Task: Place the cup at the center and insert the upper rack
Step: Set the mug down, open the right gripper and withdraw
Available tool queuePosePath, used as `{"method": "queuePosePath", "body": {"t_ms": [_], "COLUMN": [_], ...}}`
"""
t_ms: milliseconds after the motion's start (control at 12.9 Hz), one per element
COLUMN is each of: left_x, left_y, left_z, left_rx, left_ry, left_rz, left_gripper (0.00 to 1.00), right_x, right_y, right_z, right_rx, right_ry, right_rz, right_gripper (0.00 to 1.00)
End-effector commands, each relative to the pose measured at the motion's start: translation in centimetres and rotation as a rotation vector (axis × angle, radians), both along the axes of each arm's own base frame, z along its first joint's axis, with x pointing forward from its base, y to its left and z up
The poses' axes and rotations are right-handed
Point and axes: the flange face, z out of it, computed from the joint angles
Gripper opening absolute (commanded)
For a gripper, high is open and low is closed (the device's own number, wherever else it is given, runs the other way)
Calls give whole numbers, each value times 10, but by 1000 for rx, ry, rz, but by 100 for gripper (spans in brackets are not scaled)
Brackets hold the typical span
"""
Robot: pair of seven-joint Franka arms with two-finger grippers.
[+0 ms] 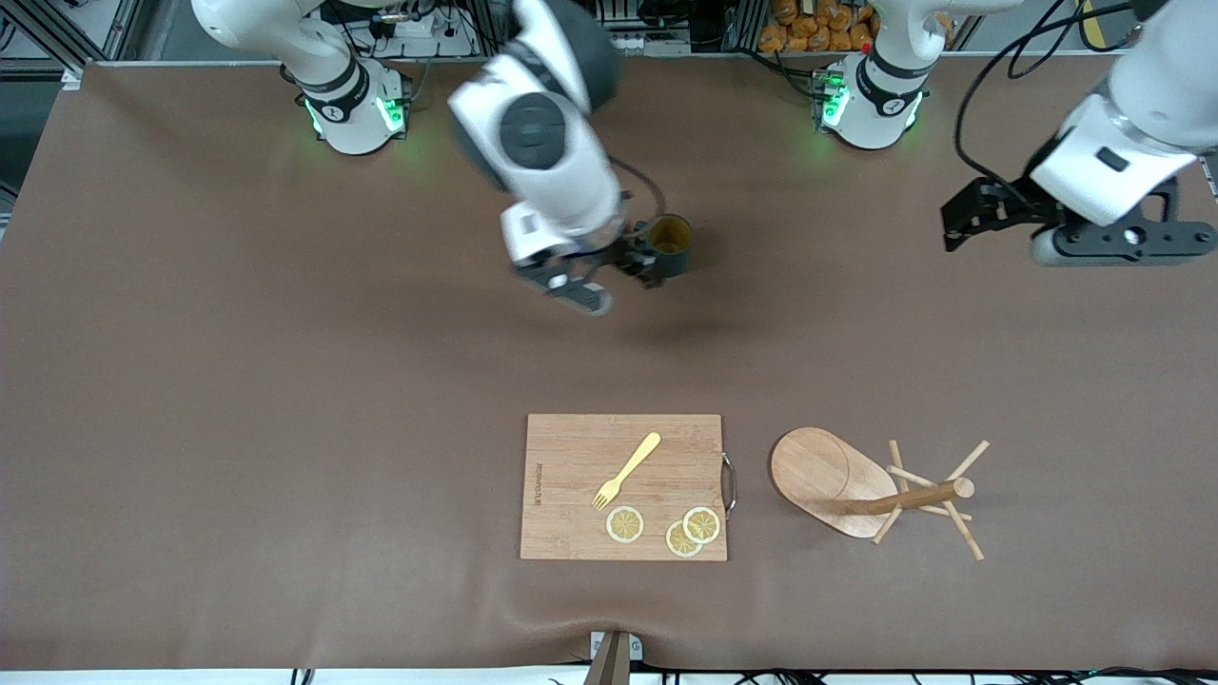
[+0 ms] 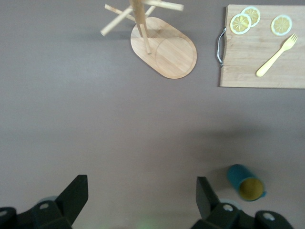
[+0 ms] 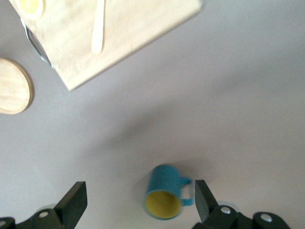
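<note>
The cup is a dark teal mug with a yellow inside, standing upright on the brown table mat toward the robots' side of the middle. My right gripper is moving well above it and is open. In the right wrist view the cup shows below the right gripper, its handle close to one finger, with nothing gripping it. The upper rack, a light wooden mug tree, stands on its oval base near the front camera. My left gripper waits open over bare mat at the left arm's end.
A wooden cutting board lies beside the rack toward the right arm's end. It carries a yellow fork and three lemon slices. The left wrist view shows the rack, the board and the cup.
</note>
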Motion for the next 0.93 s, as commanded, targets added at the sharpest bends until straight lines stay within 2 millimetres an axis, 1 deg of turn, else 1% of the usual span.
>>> {"method": "queuePosePath", "body": {"t_ms": [0,155,233,388,466,543,621,699,776,854], "left_x": [-13,-23,-29,-41,-45,-53,-63,-72,-83,-96], "left_y": [-33,-65,-82,-117,-134,-152,-175,-194,-218,-244], "left_z": [5,3,-1,-10,-17,-21,-30,-37,-48,-63], "left_rx": [-3,-3,5,11,13,15,22,51,83,120], "left_ry": [-2,4,7,22,31,39,54,39,31,21], "left_rz": [80,136,160,180,203,220,228,257,286,315], "left_gripper": [100,100,100,100,100,100,100,100,100,100], "right_x": [11,19,16,-2,-7,-14,-19,-22,-24,-24], "right_y": [-102,-163,-194,-233,-257,-273,-285,-298,-313,-333], "right_z": [42,71,82,98,106,114,125,135,143,148], "right_rx": [26,25,-8,-138,-139,-137,-132,-129,-126,-123], "right_ry": [4,-1,-22,-74,-86,-102,-125,-141,-156,-154], "right_rz": [100,156,198,306,306,318,320,304,321,352], "right_gripper": [100,100,100,100,100,100,100,100,100,100]}}
